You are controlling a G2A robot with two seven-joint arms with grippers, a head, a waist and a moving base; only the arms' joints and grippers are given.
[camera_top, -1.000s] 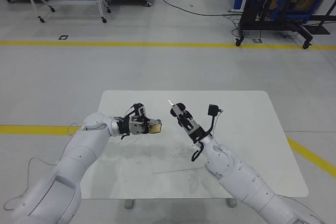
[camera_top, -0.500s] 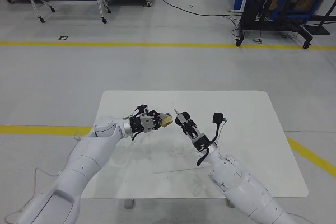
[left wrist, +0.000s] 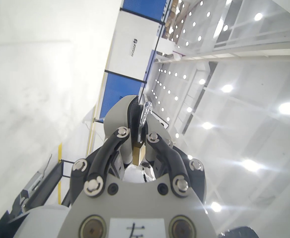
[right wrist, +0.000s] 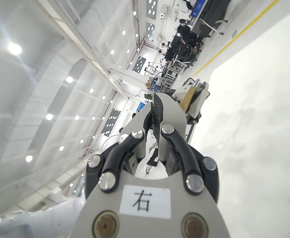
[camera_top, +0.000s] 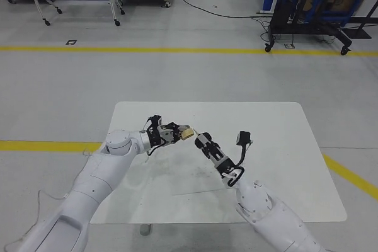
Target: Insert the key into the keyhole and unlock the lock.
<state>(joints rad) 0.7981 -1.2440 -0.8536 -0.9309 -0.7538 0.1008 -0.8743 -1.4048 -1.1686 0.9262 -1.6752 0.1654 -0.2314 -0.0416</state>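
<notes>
Above the middle of the white table (camera_top: 271,126), my left gripper (camera_top: 176,133) is shut on a small brass lock (camera_top: 186,133), which sticks out towards the right arm. In the left wrist view the brass body (left wrist: 138,154) sits between the fingers (left wrist: 117,120), and a silver metal part (left wrist: 145,115) rises past it. My right gripper (camera_top: 200,138) is shut on the key and sits just short of the lock; the key's blade shows between them. The right wrist view shows its closed fingers (right wrist: 169,115), with the lock (right wrist: 186,98) and the left gripper (right wrist: 198,97) just beyond.
Both grippers hang in the air over the table's centre, away from its edges. Faint scuff marks (camera_top: 189,170) cover the table top in front of them. Yellow floor lines (camera_top: 176,48) and a wheeled rack (camera_top: 309,25) lie far behind.
The left gripper carried the lock rightward and turned its free end towards the right arm. The right gripper came back towards its base and lower, the gap narrowed, and the key blade still shows.
</notes>
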